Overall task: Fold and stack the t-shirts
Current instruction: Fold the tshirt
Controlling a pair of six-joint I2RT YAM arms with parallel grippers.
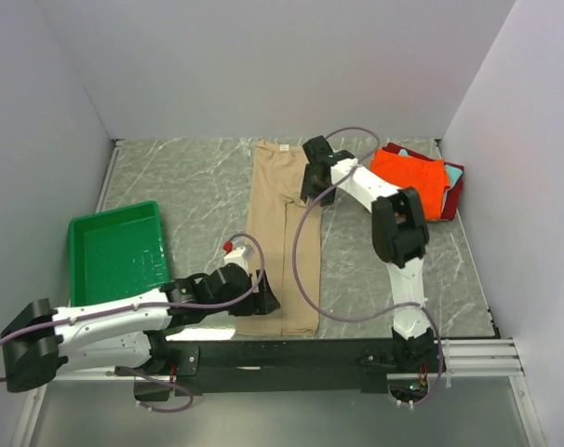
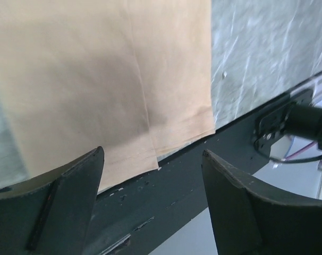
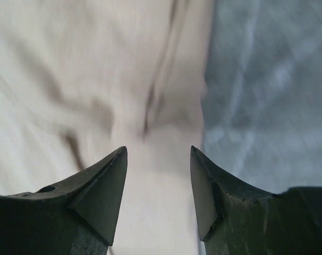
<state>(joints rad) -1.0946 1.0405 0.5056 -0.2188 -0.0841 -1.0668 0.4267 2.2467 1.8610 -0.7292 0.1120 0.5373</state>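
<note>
green tray (image 1: 114,256): sits on the left half of the desk (image 1: 189,177), well apart from the cloth; it looks set aside, out of the folding area.

left end effector (image 1: 266,300): low over the near left corner of the tan t-shirt (image 1: 284,237). fingers spread, gripping nothing. the left wrist view shows the hem edge between the two fingers, so the placement suits a pinch on that corner.

tan t-shirt: centre of the desk, laid flat as a long narrow strip, collar far, hem near. the hem reaches the black rail (image 2: 177,186) at the near edge. sides appear already folded in; a crosswise fold is judged to be the step in hand.

right end effector (image 1: 310,193): above the far right edge of the strip. fingers apart, nothing held. the right wrist view is blurred but shows cloth edge and desk beneath the gap.

orange t-shirt (image 1: 412,177): far right corner, folded, lying on a dark red t-shirt (image 1: 455,191); a teal t-shirt (image 1: 398,150) shows as a sliver at the far edge. this is judged to be the stack location.

surface: grey marbled desk, matt. room: plain pale walls (image 1: 263,65) on three sides
</note>
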